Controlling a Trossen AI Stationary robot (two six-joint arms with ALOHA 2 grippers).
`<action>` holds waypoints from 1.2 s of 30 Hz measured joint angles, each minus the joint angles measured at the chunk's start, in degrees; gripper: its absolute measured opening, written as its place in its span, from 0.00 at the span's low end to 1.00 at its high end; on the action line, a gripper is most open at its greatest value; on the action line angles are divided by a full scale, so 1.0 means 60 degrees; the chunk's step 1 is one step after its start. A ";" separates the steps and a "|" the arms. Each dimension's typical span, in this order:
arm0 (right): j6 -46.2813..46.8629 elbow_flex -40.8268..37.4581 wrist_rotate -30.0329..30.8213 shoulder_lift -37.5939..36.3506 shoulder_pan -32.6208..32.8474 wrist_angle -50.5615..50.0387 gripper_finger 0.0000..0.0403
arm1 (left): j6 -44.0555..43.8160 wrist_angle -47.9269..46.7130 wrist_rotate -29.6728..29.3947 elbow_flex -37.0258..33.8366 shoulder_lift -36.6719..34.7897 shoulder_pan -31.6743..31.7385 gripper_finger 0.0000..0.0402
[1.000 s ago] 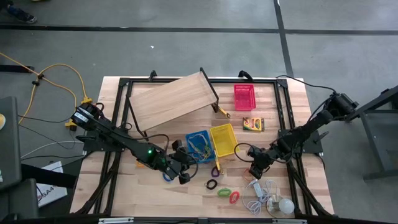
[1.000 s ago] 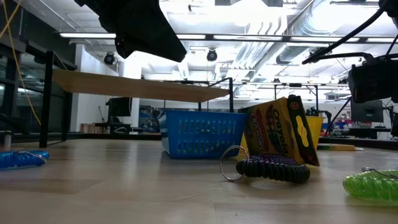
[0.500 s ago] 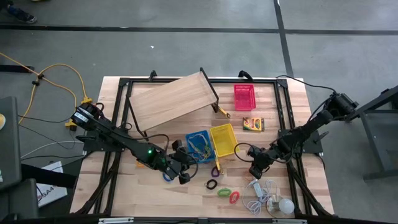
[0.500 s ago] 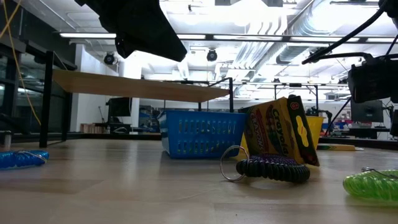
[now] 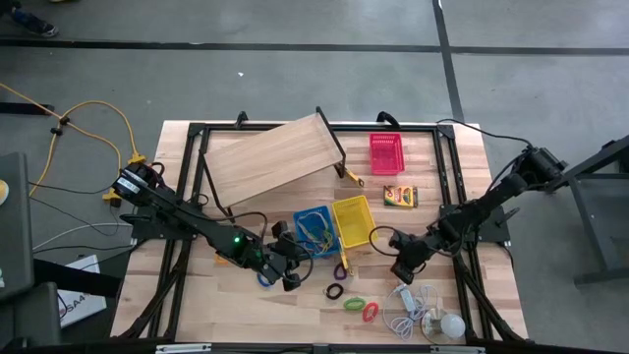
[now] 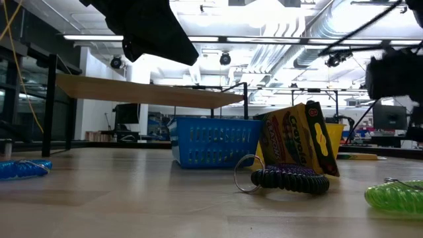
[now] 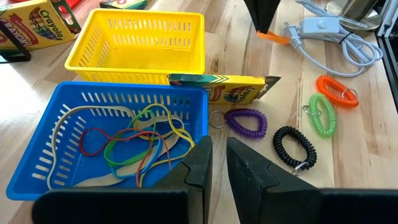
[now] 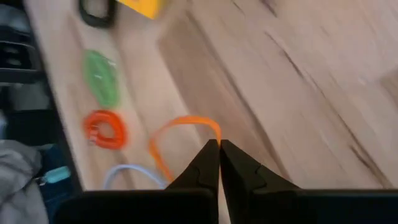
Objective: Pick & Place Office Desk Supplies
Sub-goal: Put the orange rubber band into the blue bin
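The thin orange rubber band (image 8: 180, 134) now sits pinched between the tips of the right end effector (image 8: 219, 163), whose fingers have just come together on it above the bare desk (image 8: 298, 93) near the white cord; the loop is caught, so carrying it to a basket looks next. The blue basket (image 7: 93, 134), slotted hard plastic, already holds limp coloured bands. The left end effector (image 7: 217, 165) hovers beside it, fingers narrowly apart and empty.
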 joint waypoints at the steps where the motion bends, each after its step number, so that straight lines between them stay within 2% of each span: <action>1: -0.0162 0.0033 0.0010 -0.0079 -0.0079 0.0054 0.01 | 0.0000 0.0002 0.0000 0.0000 0.0000 0.0001 0.11; 9: -0.2771 0.1393 0.0220 -0.0739 -0.0903 -0.0130 0.01 | 0.0000 0.0003 0.0000 0.0000 0.0000 0.0001 0.11; 14: -0.4480 0.2614 0.0329 -0.0818 -0.1318 -0.1088 0.01 | 0.0000 0.0003 0.0000 0.0000 0.0000 0.0000 0.11; 21: -0.5842 0.3562 0.1247 -0.0814 -0.1589 -0.2061 0.01 | 0.0000 0.0002 0.0000 0.0000 0.0000 0.0001 0.11; 29: -0.6624 0.3563 0.1529 -0.0340 -0.2125 -0.1475 0.01 | 0.0000 0.0000 0.0000 0.0000 0.0000 0.0000 0.11; 36: -0.7872 0.3565 0.1470 0.0774 -0.2820 0.0661 0.01 | 0.0000 0.0003 0.0000 -0.0004 0.0000 0.0002 0.11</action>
